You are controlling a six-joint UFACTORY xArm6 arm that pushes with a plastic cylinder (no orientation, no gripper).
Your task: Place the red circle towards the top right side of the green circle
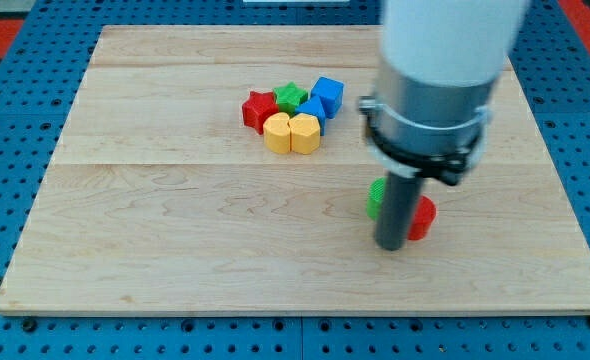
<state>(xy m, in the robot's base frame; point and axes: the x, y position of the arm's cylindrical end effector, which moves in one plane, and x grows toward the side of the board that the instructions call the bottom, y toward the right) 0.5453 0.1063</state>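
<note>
The red circle [424,216] lies right of centre on the wooden board [175,220], partly hidden by my rod. The green circle [376,198] sits just to its left and slightly higher, also mostly hidden behind the rod. My tip [390,244] rests on the board directly below and between the two circles, touching or nearly touching the red circle's left side.
A cluster of blocks sits near the view's top centre: a red star [259,108], a green star [291,97], two blue blocks [327,94] [312,108], and two yellow blocks [278,132] [305,133]. The arm's white body [445,50] looms over the board's right side.
</note>
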